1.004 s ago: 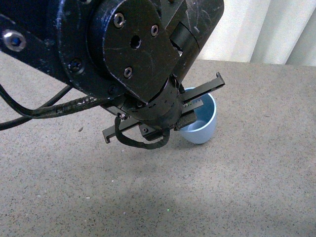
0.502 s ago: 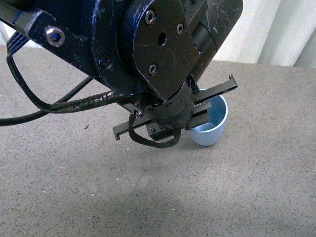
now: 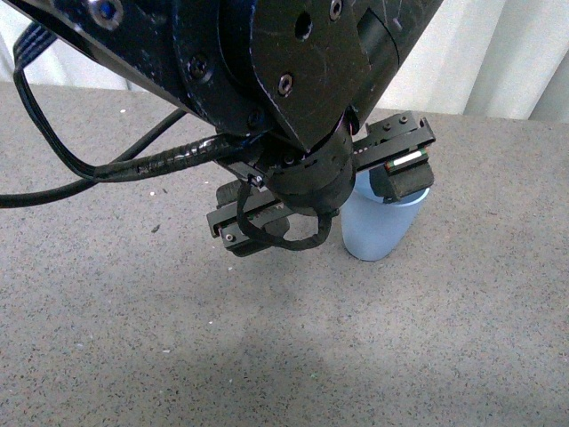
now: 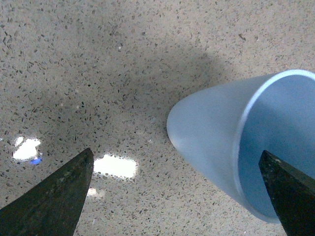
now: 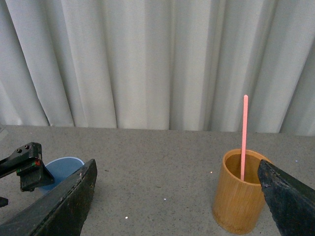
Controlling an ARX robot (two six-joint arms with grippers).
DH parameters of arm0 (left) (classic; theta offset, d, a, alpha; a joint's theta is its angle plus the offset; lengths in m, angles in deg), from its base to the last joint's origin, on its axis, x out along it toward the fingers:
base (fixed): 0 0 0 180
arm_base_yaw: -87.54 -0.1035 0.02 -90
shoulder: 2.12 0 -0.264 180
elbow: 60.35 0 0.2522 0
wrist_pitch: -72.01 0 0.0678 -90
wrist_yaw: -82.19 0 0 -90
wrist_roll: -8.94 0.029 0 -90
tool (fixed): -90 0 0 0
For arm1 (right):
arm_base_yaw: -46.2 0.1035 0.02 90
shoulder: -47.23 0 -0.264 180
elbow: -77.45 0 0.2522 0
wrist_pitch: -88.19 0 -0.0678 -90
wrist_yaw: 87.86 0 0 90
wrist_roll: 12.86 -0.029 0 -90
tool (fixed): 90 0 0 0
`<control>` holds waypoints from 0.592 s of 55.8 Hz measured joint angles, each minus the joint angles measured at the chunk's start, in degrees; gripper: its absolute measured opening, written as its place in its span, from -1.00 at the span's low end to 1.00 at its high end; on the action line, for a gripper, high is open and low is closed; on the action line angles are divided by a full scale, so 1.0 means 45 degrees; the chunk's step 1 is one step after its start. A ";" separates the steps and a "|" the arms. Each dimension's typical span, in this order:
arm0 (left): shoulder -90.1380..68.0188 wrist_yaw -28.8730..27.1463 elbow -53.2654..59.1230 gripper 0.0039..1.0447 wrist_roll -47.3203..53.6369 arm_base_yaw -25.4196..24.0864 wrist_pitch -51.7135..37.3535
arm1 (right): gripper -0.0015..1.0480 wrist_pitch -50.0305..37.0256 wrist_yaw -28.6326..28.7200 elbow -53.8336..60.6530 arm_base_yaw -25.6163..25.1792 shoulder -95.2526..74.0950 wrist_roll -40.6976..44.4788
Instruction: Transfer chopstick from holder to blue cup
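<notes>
A black cable [image 3: 53,169] loops across the far left of the front view, over the speckled grey table [image 3: 133,338]; next to it the left arm [image 3: 267,80] fills the upper middle, reaching down and forward; the left gripper [image 4: 175,153] hangs just over the blue cup [image 3: 378,231], its fingers spread wide with nothing between them, as the left wrist view shows, where one dark fingertip [image 4: 59,196] sits over bare table and the other crosses the cup's open mouth; the cup stands upright on the table, right of centre in the front view, and no chopstick shows in the part of its inside that can be seen; pale curtains [image 3: 498,53] hang behind; in the right wrist view the right gripper [image 5: 177,166] is likewise spread apart and empty; beyond it a bamboo holder [image 5: 241,201] stands upright, well apart from the cup, and the pink chopstick [image 5: 243,137] stands in it, rising above the rim.
</notes>
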 joint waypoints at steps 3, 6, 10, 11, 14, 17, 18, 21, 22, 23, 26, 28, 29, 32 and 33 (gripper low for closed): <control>0.0165 0.0000 0.0000 0.88 0.0005 -0.0039 0.0053 | 0.82 0.0000 0.0000 0.0000 0.0000 0.0000 0.0000; 0.0330 -0.0019 0.0019 0.87 0.0005 -0.0078 0.0112 | 0.82 0.0000 0.0000 0.0000 0.0000 0.0000 0.0000; 0.0699 -0.0204 0.0253 0.88 0.0019 -0.0146 -0.0097 | 0.82 0.0000 0.0000 0.0000 0.0000 0.0000 0.0000; 0.0816 -0.0199 0.0321 0.88 0.0058 -0.0175 -0.0102 | 0.82 0.0000 0.0000 0.0000 0.0000 0.0000 0.0000; 0.1020 -0.1923 0.1491 0.75 0.1583 -0.0214 -0.2861 | 0.82 0.0000 0.0000 0.0000 0.0005 0.0000 0.0000; 0.1151 -0.3463 0.2778 0.61 0.3303 -0.0413 -0.5809 | 0.82 0.0005 0.0010 0.0000 0.0000 0.0000 0.0005; 0.1302 -0.4061 0.3575 0.54 0.4206 -0.0549 -0.7242 | 0.82 0.0005 0.0019 0.0000 0.0000 0.0000 0.0005; 0.1865 -0.4503 0.5668 0.37 0.6115 -0.1010 -1.0734 | 0.82 0.0005 -0.0005 0.0000 0.0000 0.0000 0.0005; 0.2176 -0.4410 0.6450 0.30 0.7077 -0.1248 -1.2075 | 0.82 0.0010 -0.0010 0.0000 0.0000 -0.0005 0.0005; 0.2535 -0.4260 0.7155 0.23 0.7572 -0.1515 -1.3206 | 0.82 0.0010 -0.0019 0.0000 0.0000 -0.0005 0.0000; 0.4323 -0.3453 0.9287 -0.01 0.9369 -0.2574 -1.5941 | 0.82 0.0010 -0.0034 0.0000 0.0005 0.0000 0.0005; 0.5717 -0.2550 1.0588 -0.19 1.0001 -0.3487 -1.6922 | 0.82 0.0010 -0.0029 0.0000 0.0000 0.0000 0.0005; 0.6212 -0.2113 1.1098 -0.26 1.0142 -0.3881 -1.7102 | 0.82 0.0010 -0.0024 0.0000 0.0000 0.0000 0.0005; 0.7334 -0.0840 1.2361 -0.43 1.0520 -0.5047 -1.7121 | 0.82 0.0010 -0.0010 0.0000 0.0000 0.0000 0.0005; 0.7888 0.0058 1.3056 -0.53 1.0618 -0.5906 -1.6951 | 0.82 0.0010 0.0010 0.0000 0.0000 0.0000 0.0005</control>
